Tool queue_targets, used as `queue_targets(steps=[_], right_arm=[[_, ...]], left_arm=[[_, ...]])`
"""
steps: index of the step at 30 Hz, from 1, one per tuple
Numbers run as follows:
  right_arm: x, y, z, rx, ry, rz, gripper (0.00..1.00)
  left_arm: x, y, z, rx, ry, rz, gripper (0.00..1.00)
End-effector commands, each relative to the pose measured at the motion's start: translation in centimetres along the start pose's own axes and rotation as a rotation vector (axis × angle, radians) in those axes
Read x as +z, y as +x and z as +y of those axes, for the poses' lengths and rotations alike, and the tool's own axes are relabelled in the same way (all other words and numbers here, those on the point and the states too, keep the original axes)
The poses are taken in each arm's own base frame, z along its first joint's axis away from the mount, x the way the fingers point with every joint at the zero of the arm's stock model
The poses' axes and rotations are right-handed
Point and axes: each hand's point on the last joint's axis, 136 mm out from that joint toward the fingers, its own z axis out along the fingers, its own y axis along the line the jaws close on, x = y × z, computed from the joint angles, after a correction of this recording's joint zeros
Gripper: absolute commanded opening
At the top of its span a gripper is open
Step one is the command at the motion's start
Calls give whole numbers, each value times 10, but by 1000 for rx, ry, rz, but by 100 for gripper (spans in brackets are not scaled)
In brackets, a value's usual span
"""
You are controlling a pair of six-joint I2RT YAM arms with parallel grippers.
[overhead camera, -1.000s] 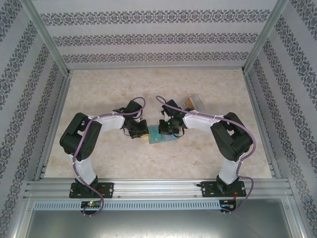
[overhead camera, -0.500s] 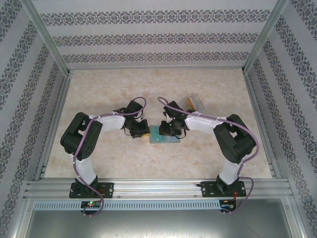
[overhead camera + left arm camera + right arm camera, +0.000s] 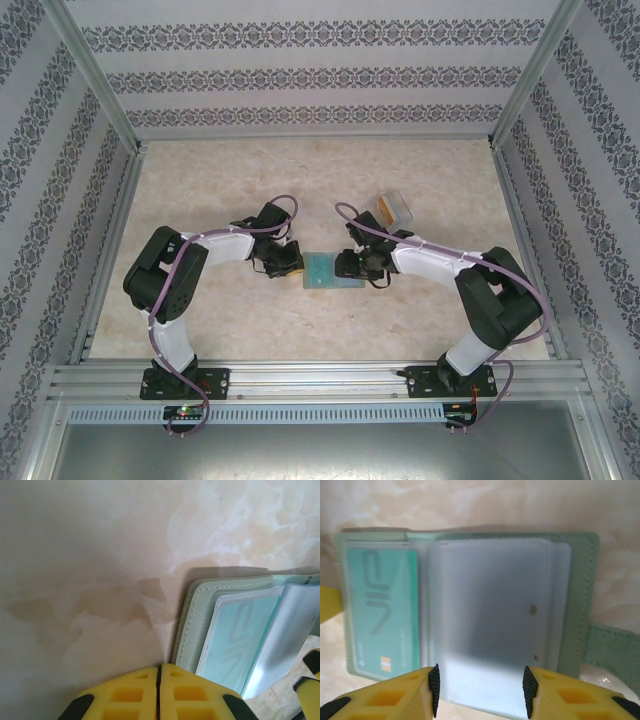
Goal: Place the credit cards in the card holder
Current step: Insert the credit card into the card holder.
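Observation:
The card holder (image 3: 322, 271) lies open on the table between my two grippers. A pale teal-blue credit card (image 3: 380, 615) sits inside its left clear sleeve, also seen as the teal card (image 3: 240, 635) in the left wrist view. Clear empty-looking sleeves (image 3: 490, 615) fan across the middle, and the snap strap (image 3: 615, 650) sticks out to the right. My right gripper (image 3: 479, 690) stands open just at the holder's near edge, nothing between its fingers. My left gripper (image 3: 160, 669) is shut on nothing, its tips at the holder's (image 3: 192, 625) left edge.
A clear plastic case (image 3: 393, 208) with something orange in it lies behind the right arm. Bare marble-patterned tabletop (image 3: 220, 190) surrounds the holder. Metal frame rails and patterned walls close off the sides and back.
My right gripper has opened and drawn back to the right but is still over the card holder's right part, its arm swinging outward. The left gripper and the holder have stayed put.

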Motion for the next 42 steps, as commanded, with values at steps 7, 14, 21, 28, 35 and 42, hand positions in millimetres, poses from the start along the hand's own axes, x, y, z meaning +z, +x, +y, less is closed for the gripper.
queue_targets(steps=[7,14,21,28,35,42], right_arm=[[14,5,-11,40,23,16,51],[14,1,12,36,-86,28,51],[13,-2,54,49,-262,36,52],[-13,-15,90,26,-427,-28,54],[-28,-12,118,-39,-571,-12,54],[-56,-30,65,-44,-421,-150,57]], left_arm=[[35,3,7,62,-26,-13,8],[37,3,7,53,-22,-13,8],[36,1,2,47,-3,-17,8],[30,0,-10,-55,103,-22,11],[26,-7,-20,-170,265,5,12],[29,-5,-16,-161,248,19,13]])
